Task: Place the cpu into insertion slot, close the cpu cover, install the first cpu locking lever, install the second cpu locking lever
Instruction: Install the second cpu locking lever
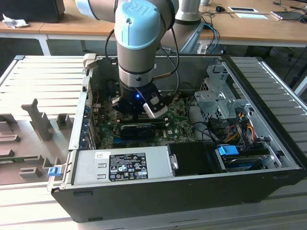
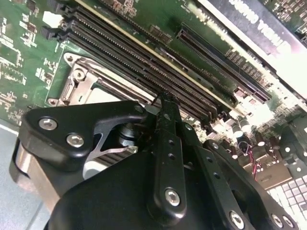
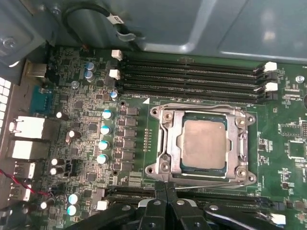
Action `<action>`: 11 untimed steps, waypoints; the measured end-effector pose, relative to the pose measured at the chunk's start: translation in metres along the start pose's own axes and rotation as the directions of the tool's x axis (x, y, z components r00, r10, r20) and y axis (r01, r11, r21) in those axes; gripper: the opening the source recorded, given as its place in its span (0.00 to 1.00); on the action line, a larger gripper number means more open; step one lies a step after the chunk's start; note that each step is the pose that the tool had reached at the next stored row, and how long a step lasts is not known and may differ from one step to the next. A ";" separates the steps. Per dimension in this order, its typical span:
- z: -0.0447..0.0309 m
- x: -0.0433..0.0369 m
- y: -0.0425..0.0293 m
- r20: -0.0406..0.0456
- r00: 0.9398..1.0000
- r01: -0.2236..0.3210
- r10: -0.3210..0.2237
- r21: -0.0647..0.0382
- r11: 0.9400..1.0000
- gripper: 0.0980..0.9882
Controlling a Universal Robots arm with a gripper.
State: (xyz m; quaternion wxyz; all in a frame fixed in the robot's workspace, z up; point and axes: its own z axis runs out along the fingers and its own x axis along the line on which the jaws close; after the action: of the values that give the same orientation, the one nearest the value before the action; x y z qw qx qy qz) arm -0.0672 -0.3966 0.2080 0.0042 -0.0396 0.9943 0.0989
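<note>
In the first wrist view the cpu (image 3: 204, 143) lies flat in the insertion slot (image 3: 158, 114), its pale metal face showing through the cut-out of the cpu cover (image 3: 174, 143), which lies down over it. One thin wire locking lever (image 3: 206, 106) runs along the socket edge beside the memory slots. A second lever (image 3: 211, 184) runs along the opposite edge. My gripper (image 3: 166, 188) is shut, fingertips pressed together with nothing between them, right at that second lever's end. The second wrist view shows the gripper (image 2: 166, 100) just above the socket's metal frame (image 2: 79, 79). The exterior view shows the gripper (image 1: 139, 108) low inside the computer case.
Long black memory slots (image 3: 192, 79) flank the socket. A row of capacitors (image 3: 103, 143) stands beside it. A black card (image 1: 139, 129), the power supply (image 1: 120, 165) and a metal drive cage (image 1: 216, 98) crowd the case around the arm.
</note>
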 end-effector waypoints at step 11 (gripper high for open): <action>0.0034 0.0112 -0.0165 0.013 1.000 0.001 0.001 -0.135 0.991 0.01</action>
State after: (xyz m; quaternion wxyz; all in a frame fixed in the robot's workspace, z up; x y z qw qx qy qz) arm -0.0771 -0.4129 0.2012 0.0079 -0.0393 0.9853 0.1662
